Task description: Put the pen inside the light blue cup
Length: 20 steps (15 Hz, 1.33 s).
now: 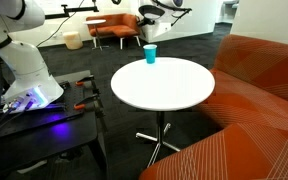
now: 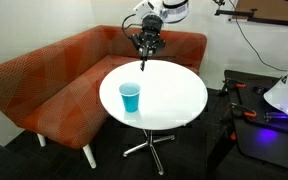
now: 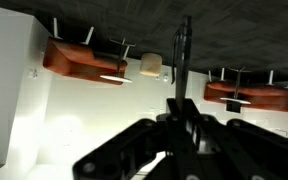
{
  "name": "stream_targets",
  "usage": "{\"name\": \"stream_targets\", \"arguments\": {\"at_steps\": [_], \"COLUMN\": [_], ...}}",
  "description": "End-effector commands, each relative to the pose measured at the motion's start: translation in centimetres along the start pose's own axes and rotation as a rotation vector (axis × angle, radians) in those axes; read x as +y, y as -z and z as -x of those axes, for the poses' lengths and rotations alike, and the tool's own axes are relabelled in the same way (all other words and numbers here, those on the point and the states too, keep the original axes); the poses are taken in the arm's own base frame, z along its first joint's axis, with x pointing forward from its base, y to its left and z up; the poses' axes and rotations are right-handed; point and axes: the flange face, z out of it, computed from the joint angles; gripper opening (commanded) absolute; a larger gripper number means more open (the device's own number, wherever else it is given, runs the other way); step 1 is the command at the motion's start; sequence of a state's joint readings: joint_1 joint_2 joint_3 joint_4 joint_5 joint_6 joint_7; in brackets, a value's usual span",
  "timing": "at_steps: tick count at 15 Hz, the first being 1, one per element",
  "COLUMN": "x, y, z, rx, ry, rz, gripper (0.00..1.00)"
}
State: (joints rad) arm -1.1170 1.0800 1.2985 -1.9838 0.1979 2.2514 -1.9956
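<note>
- Lounge space with dark carpet (image 2: 199,165); one orange patterned L-shaped fabric sofa (image 2: 44,80) wraps two sides of the work surface.
- Work surface: one round white table (image 2: 174,95) on a single metal pedestal.
- Items on the table, count: 1. One small light blue tapered plastic cup (image 2: 131,97), upright, rim up, set near the table edge in both exterior views. Nothing visible inside it from these angles.
- Pens, count: 1. One thin dark stick-like pen (image 2: 142,60), not on the table and not in the cup.
- One black Robotiq gripper (image 2: 145,45) is clamped on the pen, fingers together around its upper part. The pen hangs roughly vertical below the fingers.
- The pen is in the air high above the cup's side of the table, well apart from the cup, tip clear of the tabletop.
- Wrist view: the pen runs as a dark bar straight out from between the fingers.
- Background in the wrist view: two orange lounge chairs (image 3: 79,60) on thin legs, and one small beige object (image 3: 151,66) between them, too small to identify.
</note>
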Motion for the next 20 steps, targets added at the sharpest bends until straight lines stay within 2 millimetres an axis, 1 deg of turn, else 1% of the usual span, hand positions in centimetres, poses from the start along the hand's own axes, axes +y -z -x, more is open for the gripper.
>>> {"name": "stream_targets", "arguments": {"at_steps": [1,5,8,13,20], "x": [1.4,2.4,2.7,2.1,1.2], "y": [-0.9,-1.6,-2.3,-3.3,-4.0], "z": [1.1,2.2,2.7,3.8,6.2], "rx": [-0.008,0.03,0.035,0.024,0.012], "ry": [-0.039,-0.122,-0.161,-0.192,-0.234], "rz": [0.032,0.12,0.156,0.147,0.142], "gripper": [0.03,0.03,0.03,0.03,0.03]}}
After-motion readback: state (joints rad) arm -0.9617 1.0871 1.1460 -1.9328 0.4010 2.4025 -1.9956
